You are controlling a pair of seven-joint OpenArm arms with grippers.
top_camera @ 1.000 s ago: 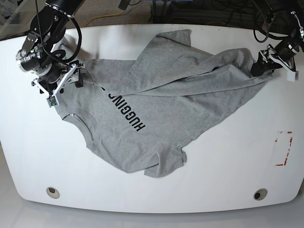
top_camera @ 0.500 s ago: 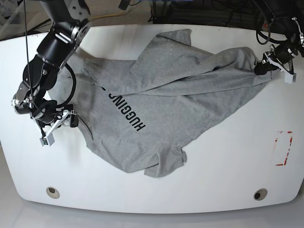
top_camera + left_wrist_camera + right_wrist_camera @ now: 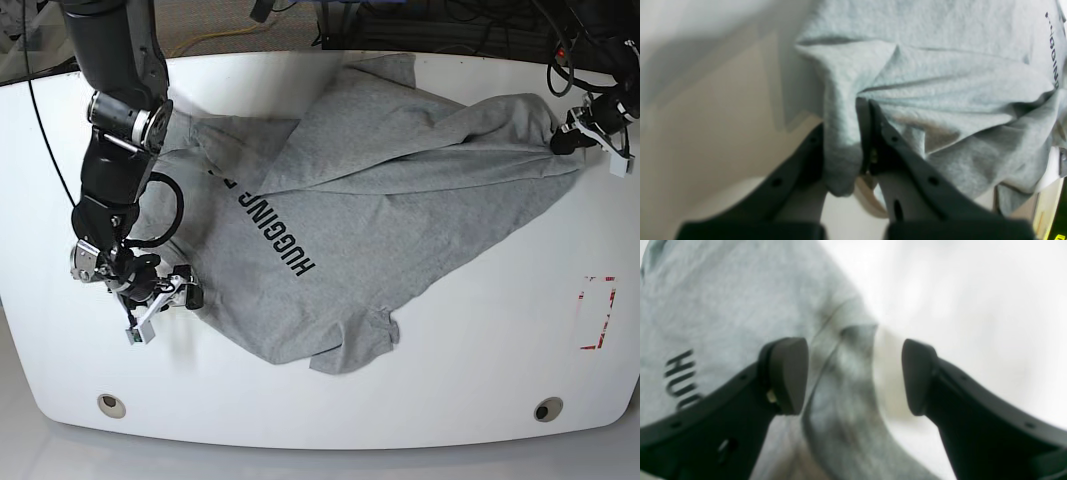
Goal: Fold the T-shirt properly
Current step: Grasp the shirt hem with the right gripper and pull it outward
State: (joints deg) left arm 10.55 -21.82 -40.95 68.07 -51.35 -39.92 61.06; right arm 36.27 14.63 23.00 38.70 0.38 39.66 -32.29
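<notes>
My spread right gripper [image 3: 168, 298] straddles the T-shirt [image 3: 380, 190] edge, while my left gripper [image 3: 567, 140] pinches its far corner.

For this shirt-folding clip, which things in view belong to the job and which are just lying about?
Part of the job:
- grey T-shirt, black lettering
- left end effector, shut on the shirt's edge
- right end effector, open at the shirt's other edge

Just there:
- white table
- red tape marking
- cables behind the table
</notes>
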